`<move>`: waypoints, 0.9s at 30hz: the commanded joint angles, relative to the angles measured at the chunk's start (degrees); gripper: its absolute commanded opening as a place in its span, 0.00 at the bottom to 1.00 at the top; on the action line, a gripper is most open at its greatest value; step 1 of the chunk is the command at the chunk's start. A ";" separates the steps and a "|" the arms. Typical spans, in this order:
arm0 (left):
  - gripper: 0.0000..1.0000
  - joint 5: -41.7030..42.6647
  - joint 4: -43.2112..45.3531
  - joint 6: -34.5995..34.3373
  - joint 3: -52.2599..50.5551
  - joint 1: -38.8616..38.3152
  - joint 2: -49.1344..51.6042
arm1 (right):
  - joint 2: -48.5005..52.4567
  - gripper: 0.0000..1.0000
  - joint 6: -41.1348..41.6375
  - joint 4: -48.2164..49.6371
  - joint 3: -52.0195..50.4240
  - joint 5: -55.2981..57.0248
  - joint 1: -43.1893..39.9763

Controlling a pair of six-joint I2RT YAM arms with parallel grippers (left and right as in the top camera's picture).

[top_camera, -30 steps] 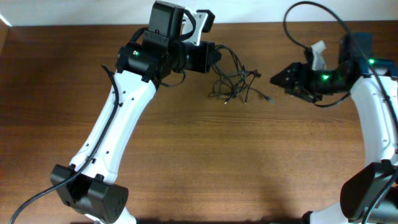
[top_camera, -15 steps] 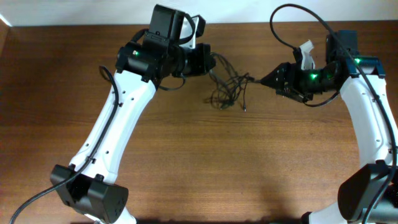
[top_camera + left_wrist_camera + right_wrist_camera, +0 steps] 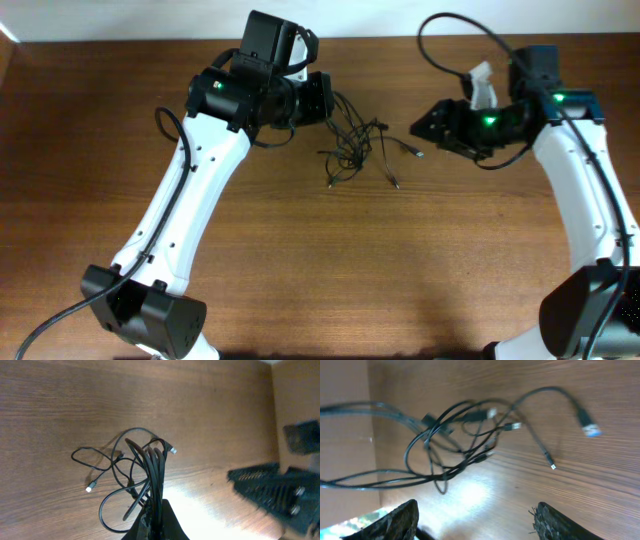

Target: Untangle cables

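Several cables [image 3: 145, 467] are trailing from the left gripper [image 3: 325, 100], jaws pinching them, likely as anchor; right gripper [image 3: 418, 128], jaws wide and empty, is facing loose strands.

It looked like a robotics lab: a left arm [image 3: 185, 190] and a right arm [image 3: 590, 190], white with black joints and green lights, stood at a brown wood table [image 3: 320, 280] against a plain white wall [image 3: 120, 20].
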 commanded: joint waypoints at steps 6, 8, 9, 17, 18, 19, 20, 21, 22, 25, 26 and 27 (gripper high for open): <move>0.00 -1.01 3.67 -29.55 1.40 0.37 -0.20 | -1.20 0.70 10.45 5.35 0.44 3.78 6.36; 0.00 -1.01 3.69 -36.98 1.40 0.37 -0.20 | -0.57 0.69 10.43 5.55 0.44 3.74 6.38; 0.00 -1.01 3.72 -39.56 1.40 0.37 -0.20 | -0.22 0.68 10.43 5.51 0.44 3.72 6.51; 0.00 -6.93 4.48 -51.17 1.40 0.39 -0.20 | 2.73 0.63 10.64 5.53 0.44 2.89 9.03; 0.00 -7.34 4.55 -51.91 1.40 0.39 -0.20 | 2.91 0.63 10.62 5.53 0.44 2.91 9.05; 0.00 -7.91 4.79 -53.22 1.40 0.39 -0.20 | 3.04 0.62 10.62 5.51 0.44 3.04 9.05; 0.00 -8.35 4.85 -54.58 1.40 0.39 -0.20 | 3.19 0.62 10.64 5.53 0.44 3.15 9.05; 0.00 -8.55 4.94 -56.37 1.40 0.44 -0.20 | 3.30 0.61 10.64 5.55 0.44 3.15 9.05; 0.00 -8.52 5.07 -57.59 1.40 0.50 -0.20 | 3.32 0.61 10.64 5.62 0.44 3.17 9.05; 0.00 -8.50 5.27 -60.22 1.40 0.55 -0.20 | 3.34 0.59 11.45 6.32 0.44 4.04 9.07; 0.00 -8.39 5.33 -60.19 1.40 0.52 -0.20 | 3.52 0.58 12.37 7.02 0.44 5.16 9.31; 0.00 -8.00 5.33 -60.19 1.40 0.52 -0.20 | 3.67 0.58 12.39 7.80 0.44 5.33 9.64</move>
